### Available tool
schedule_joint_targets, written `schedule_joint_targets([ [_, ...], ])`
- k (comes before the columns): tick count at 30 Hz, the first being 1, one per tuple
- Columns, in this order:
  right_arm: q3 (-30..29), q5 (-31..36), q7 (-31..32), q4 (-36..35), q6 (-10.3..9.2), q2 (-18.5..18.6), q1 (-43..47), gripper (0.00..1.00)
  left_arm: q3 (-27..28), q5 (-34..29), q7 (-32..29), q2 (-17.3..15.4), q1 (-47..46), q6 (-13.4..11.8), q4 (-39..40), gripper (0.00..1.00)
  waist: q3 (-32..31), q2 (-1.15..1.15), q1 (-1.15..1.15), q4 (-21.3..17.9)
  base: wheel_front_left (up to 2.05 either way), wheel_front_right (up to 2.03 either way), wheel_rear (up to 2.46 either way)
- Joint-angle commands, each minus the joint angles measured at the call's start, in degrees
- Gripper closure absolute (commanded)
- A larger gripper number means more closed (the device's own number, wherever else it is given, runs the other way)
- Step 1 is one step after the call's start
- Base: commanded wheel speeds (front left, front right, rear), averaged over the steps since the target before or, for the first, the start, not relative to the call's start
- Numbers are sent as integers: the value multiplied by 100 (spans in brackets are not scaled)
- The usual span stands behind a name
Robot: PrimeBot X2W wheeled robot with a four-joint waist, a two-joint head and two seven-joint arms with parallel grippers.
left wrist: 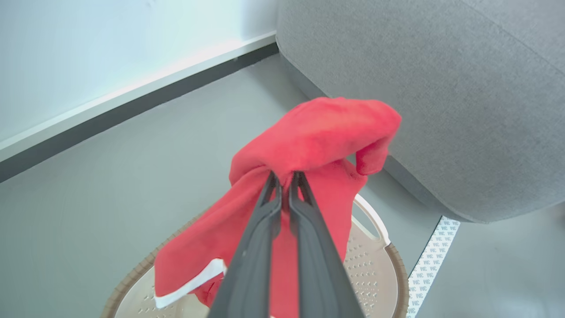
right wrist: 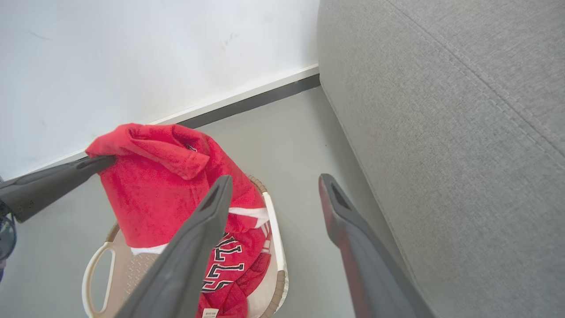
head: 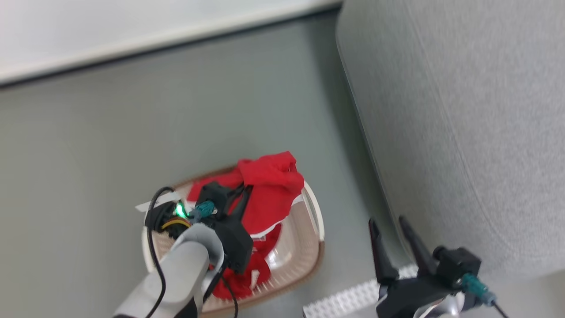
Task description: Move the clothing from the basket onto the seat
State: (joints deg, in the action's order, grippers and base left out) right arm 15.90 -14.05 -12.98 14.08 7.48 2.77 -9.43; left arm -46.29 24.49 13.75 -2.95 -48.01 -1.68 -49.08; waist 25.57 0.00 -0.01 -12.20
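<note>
Grey seat (head: 463, 110) takes up the right side of the scene, from far to near, with a rounded edge and a stitched seam across its top. Pale wall (right wrist: 154, 53) on the far side, white skirting with a dark strip along its foot. Grey floor (head: 176, 110) between the wall and the seat. Cream basket (head: 315, 225) stands on the floor left of the seat, near it but not touching; brown rim, holes in its sides, a white handle on the side toward the seat and another on the side away from it. Red clothing (head: 269, 185) is partly raised out of the basket: its upper fold is bunched and lifted above the rim, white trim hanging below. The lower part, with black-and-white letters, lies down inside the basket. The clothing is apart from the seat. Left gripper (left wrist: 284, 176) is above the basket, jaws narrow, pinching the raised red fold at its tips. Right gripper (head: 387, 221) is over the floor between the basket and the seat, jaws wide, holding nothing, clear of the cloth. A white printed strip (left wrist: 430, 260) lies on the floor by the near corner of the seat.
</note>
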Motion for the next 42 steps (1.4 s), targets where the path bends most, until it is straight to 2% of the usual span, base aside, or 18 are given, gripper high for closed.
schedule_joint_targets([
  [1,39,-57,56,76,2,18,163,0,-31,138,52,10,204,-41,39,100,-1215,0,1,761,0,0,0],
  [8,238,-115,484,152,2,18,218,0,-177,764,27,9,376,-196,248,100,-2156,0,1,999,0,0,0],
  [15,306,-192,811,173,2,17,255,0,-231,1136,-54,8,70,-235,461,100,-2685,0,1,1166,0,0,0],
  [20,475,-366,1021,257,2,15,248,0,-231,1261,-113,5,-256,-266,565,100,-2878,0,1,1287,0,0,0],
  [28,1169,-839,1062,476,2,15,-88,0,-308,1537,-179,8,-706,-333,926,100,-3138,0,1,1364,0,0,0],
  [36,1718,-1890,914,435,2,16,-488,0,-560,1835,-230,6,-644,-453,1215,100,-3232,0,1,1352,0,0,0],
  [42,2117,-2349,822,562,2,17,-821,0,-829,2102,-230,8,-505,-539,1335,100,-3230,0,1,1342,0,0,0],
])
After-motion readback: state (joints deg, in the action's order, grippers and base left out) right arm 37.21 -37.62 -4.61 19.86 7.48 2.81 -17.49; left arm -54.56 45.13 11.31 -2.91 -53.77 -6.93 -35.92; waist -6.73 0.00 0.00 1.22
